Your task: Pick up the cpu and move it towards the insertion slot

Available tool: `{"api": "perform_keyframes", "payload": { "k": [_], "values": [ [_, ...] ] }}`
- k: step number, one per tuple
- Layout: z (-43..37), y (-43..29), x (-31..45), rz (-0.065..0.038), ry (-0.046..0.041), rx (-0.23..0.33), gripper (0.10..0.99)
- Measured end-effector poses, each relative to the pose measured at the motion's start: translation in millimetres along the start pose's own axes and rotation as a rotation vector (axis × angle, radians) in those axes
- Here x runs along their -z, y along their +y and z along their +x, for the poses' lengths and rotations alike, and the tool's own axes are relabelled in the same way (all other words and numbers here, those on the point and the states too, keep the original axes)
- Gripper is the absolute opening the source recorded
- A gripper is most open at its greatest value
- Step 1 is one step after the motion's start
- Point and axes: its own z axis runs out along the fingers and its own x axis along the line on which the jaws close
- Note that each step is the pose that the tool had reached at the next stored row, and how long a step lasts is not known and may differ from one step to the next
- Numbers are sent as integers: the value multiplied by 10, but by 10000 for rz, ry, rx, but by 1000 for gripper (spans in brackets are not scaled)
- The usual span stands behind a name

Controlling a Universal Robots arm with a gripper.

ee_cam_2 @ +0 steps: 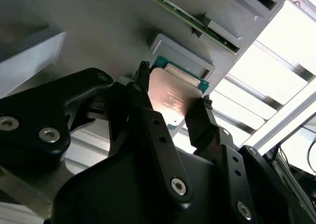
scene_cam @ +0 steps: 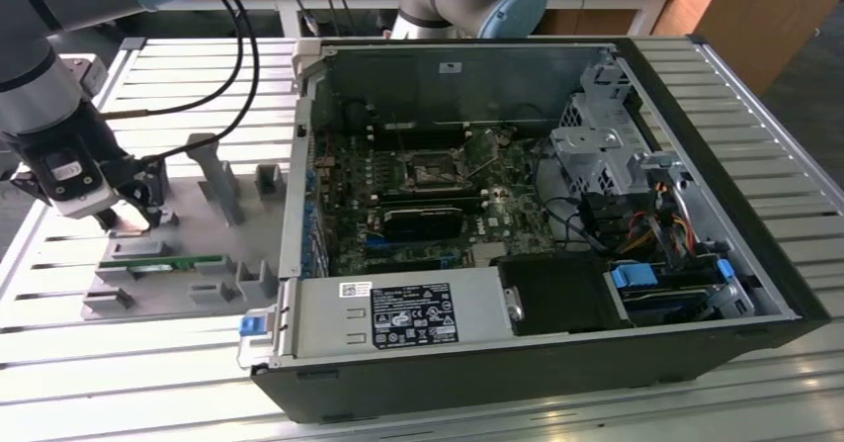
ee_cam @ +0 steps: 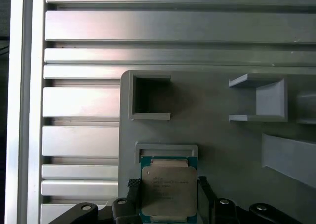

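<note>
The claw [ee_cam_2: 175, 88] is closed on the cpu [ee_cam: 169, 192], pinching two opposite edges; it looks light, stiff and fragile, so edges suit.

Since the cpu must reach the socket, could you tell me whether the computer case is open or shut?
Open: the computer case has no side panel, leaving the motherboard and the insertion slot exposed.

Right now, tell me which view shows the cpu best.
The first wrist view: the cpu faces it squarely, unobstructed. The second wrist view sees it obliquely between the gripper fingers. In the exterior view the gripper covers it.
</note>
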Motion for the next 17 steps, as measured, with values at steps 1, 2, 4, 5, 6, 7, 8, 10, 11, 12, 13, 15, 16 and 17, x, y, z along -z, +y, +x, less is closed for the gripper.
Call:
{"api": "perform_keyframes", "payload": {
  "k": [1, 2, 4, 5, 6, 7, 8, 10, 11, 12, 13, 15, 16, 17],
  "values": [
    [0, 0, 3, 1, 1, 0, 541],
    [0, 0, 8, 1, 2, 0, 541],
    [0, 0, 16, 1, 2, 0, 541],
    [0, 0, 19, 1, 2, 1, 541],
    [0, 1, 24, 1, 2, 0, 541],
    [0, 1, 30, 1, 3, 0, 541],
    [0, 1, 37, 2, 3, 0, 541],
    [0, 1, 48, 1, 2, 0, 541],
    [0, 2, 52, 0, 0, 1, 541],
    [0, 2, 55, 0, 0, 0, 541],
    [0, 2, 60, 1, 1, 0, 541],
    [0, 2, 71, 2, 3, 0, 541],
    [0, 2, 77, 1, 2, 0, 541],
    [0, 2, 84, 1, 1, 0, 541]
  ]
}}
